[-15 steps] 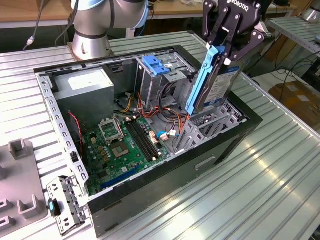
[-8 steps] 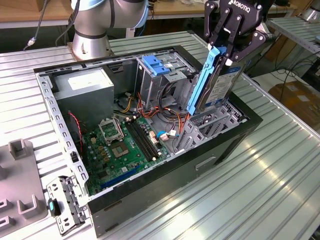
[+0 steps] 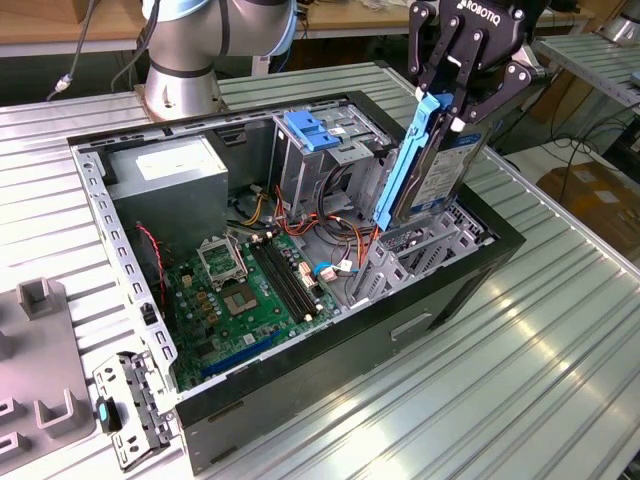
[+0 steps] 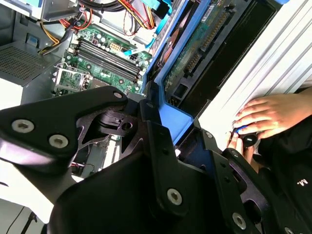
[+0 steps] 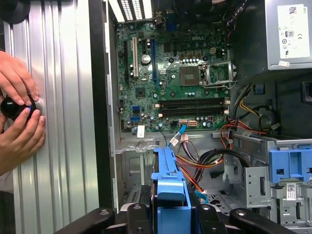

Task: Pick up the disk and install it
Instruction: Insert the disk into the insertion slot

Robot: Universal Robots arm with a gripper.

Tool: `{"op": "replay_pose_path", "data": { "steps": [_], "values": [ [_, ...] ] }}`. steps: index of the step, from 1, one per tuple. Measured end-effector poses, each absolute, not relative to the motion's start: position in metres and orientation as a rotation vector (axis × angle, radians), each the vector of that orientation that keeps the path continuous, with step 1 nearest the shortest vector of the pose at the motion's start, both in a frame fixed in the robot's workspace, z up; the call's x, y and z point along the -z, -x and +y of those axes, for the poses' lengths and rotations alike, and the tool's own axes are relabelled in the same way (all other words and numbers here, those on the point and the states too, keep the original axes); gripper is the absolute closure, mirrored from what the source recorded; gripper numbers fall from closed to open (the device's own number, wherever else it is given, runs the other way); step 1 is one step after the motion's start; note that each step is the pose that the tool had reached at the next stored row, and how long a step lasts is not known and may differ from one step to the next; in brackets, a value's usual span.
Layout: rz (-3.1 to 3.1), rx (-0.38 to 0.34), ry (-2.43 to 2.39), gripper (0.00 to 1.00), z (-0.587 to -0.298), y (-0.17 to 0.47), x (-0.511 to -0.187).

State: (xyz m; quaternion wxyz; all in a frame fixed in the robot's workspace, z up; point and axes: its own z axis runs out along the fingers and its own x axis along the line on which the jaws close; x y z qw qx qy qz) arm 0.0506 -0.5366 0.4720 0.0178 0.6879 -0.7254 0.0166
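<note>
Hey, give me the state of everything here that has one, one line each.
Black desktop computer case: lying on its side, open.
Silver-metal hard drive disk with blue side rails: upright on edge over the case, not seated.
Black gripper: shut on the disk.
Square metal processor socket: bare, no cooler on it.

We see white lettering on gripper (image 3: pixel 458 106) body, a label on disk (image 3: pixel 442 170), a white sticker (image 5: pixel 293 29) on grey box (image 5: pixel 271 46), a small tag (image 5: pixel 291 189) on cage (image 5: pixel 256 183); we quote none.
</note>
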Motion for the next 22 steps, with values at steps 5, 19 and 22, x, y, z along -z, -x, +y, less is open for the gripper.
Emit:
{"op": "replay_pose_path", "data": {
  "steps": [5,19,22],
  "values": [
    [-2.27,-0.086,-2.151,0.63,-0.537,-0.051,-0.471],
    [-2.273,-0.077,-2.157,0.63,-0.546,-0.05,-0.459],
    [-2.273,-0.076,-2.156,0.63,-0.547,-0.05,-0.456]
  ]
}}
